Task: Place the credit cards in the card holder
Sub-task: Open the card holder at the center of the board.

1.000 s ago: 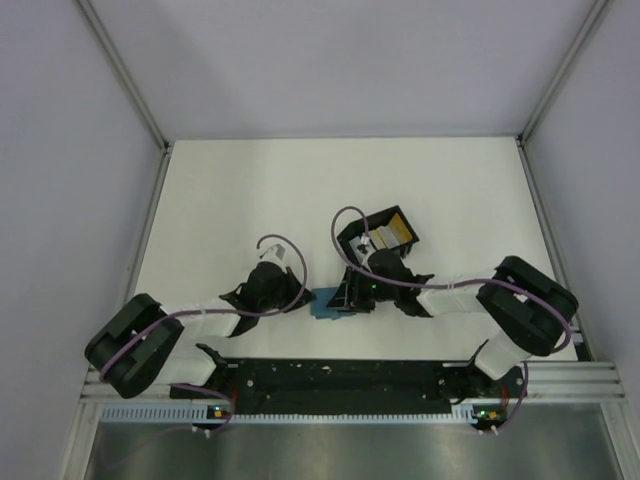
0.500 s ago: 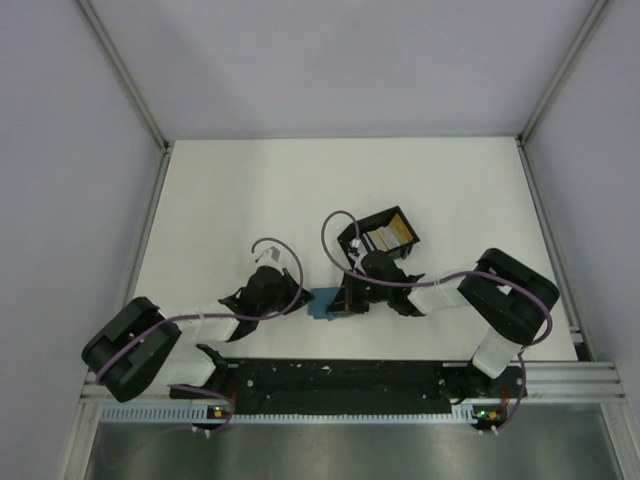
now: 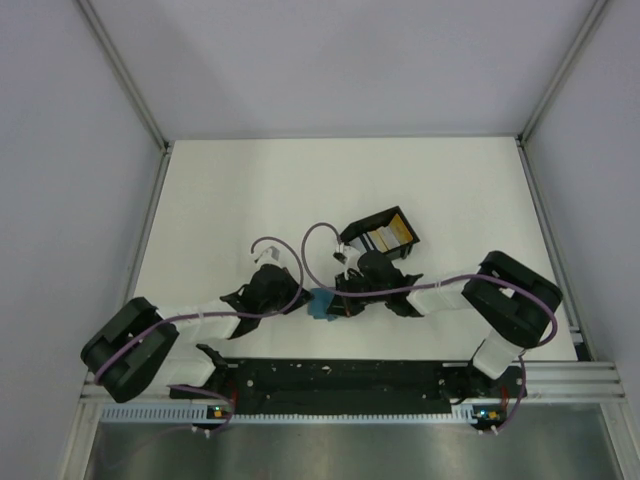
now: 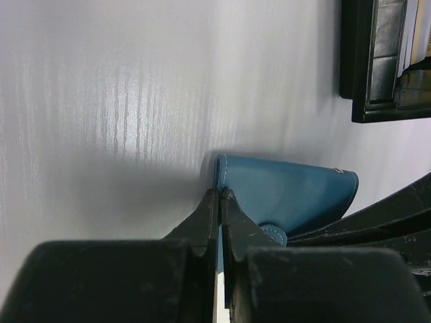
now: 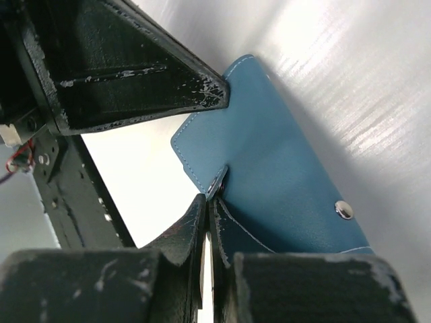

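Now, starting on the left, my left gripper (image 4: 220, 195) is pinched shut on the near edge of the small teal-blue folding card holder (image 4: 289, 195). The holder lies on the white desk (image 4: 101, 101) between my two arms, just in front of the tray.

Over the last second my right arm has stayed at the holder and closed its gripper. The right gripper (image 5: 207, 197) is now clamped on the edge of the holder's flap, opposite the left one. With both ends held, I judge I am set to pull the flap open.

Furthest right, the black open-topped rectangular tray (image 4: 353, 67) is uncovered. The orange-yellow and pale plastic credit cards (image 3: 385, 238) lie inside it, and I can see none in the holder yet.
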Controlling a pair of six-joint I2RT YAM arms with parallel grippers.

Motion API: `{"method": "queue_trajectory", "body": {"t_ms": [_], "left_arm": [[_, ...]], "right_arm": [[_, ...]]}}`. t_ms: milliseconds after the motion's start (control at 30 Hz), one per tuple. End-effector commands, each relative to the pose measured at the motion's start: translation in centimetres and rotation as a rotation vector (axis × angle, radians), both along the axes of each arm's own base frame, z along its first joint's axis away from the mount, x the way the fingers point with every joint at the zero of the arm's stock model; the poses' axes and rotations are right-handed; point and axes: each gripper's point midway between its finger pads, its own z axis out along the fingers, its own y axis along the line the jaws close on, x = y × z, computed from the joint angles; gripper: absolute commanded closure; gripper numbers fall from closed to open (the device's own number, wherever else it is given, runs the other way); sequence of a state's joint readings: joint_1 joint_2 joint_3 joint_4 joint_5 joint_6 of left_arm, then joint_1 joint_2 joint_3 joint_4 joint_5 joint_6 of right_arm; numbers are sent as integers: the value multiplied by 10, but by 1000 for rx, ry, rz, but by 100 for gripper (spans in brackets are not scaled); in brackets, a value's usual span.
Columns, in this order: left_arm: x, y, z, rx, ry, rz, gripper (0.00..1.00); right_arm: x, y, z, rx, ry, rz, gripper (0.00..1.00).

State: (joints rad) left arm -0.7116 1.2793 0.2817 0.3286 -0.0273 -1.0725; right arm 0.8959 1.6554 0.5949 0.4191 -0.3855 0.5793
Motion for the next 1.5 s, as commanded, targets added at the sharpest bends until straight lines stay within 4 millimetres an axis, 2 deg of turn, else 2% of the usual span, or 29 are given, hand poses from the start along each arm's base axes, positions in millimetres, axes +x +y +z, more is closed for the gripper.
{"method": "queue_trajectory", "body": {"t_ms": [0,400,667,867,933,967,1000,1033,1133,1267,1300,1367,1400,1467], "left_arm": [[-14,30,-34,165,109,63,100],[-11,28,-34,161,113,79,100],[-10,29,-36,172,121,87,100],[-11,32,-35,172,112,92,100],[-11,33,-32,167,92,92,100],[-10,32,-28,160,75,85,98],[-9,32,-23,149,59,84,88],[-8,33,-21,147,47,81,82],[-4,30,-5,128,-8,64,61],[-1,30,13,137,-57,45,52],[0,31,17,140,-69,44,45],[3,31,26,147,-110,27,32],[6,30,30,157,-130,12,27],[12,28,37,196,-165,-19,24]], "right_arm": [[-17,7,6,20,-142,185,100],[-29,13,17,90,-258,293,100],[-45,18,25,144,-356,384,100],[-37,12,26,104,-387,338,100],[-31,7,28,49,-363,298,91],[-34,5,30,52,-347,302,79],[-35,3,35,59,-341,286,62],[-35,-1,39,67,-338,257,58],[-38,-15,46,69,-326,192,56],[-38,-43,37,-10,-299,105,57],[-36,-50,36,-24,-298,65,57],[-14,-75,27,-130,-249,-138,54],[-8,-80,28,-128,-208,-203,54],[-2,-88,28,-111,-107,-321,50]]}}
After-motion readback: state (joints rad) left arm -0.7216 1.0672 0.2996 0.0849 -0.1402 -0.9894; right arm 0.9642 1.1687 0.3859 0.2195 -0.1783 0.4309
